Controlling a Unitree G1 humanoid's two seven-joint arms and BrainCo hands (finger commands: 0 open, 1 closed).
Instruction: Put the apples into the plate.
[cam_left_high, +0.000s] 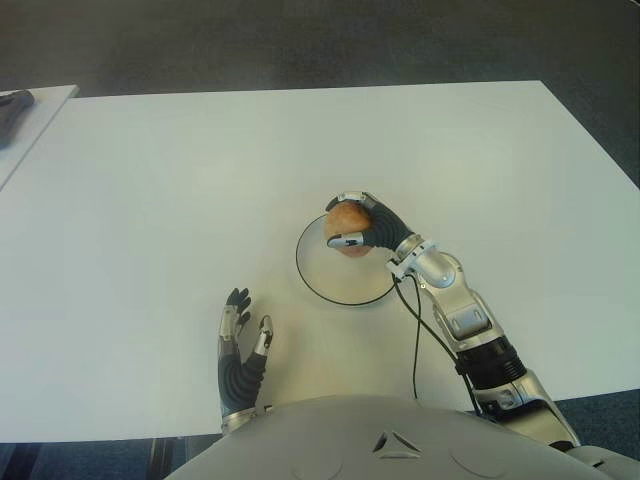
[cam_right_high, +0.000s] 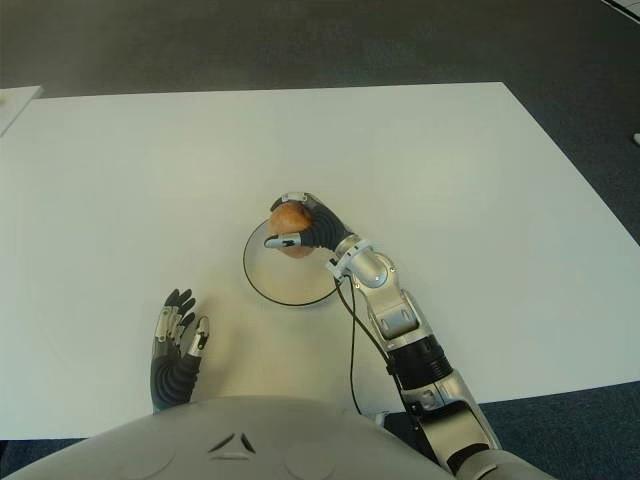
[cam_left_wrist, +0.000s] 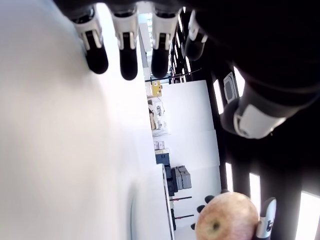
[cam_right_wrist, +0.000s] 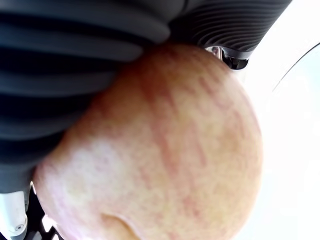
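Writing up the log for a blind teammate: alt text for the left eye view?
The robot's right hand grips an apple over the far edge of a round white plate with a dark rim, on a white table. Its left hand shows open and empty near the table's front edge, left of the plate.

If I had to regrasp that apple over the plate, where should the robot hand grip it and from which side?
Grip the apple around its widest middle, coming from above. It is round, so fingers need opposite sides, as the right robot hand wraps it now. The plate sits below, and its rim would likely block a low sideways approach. The left robot hand shows open beside the plate.
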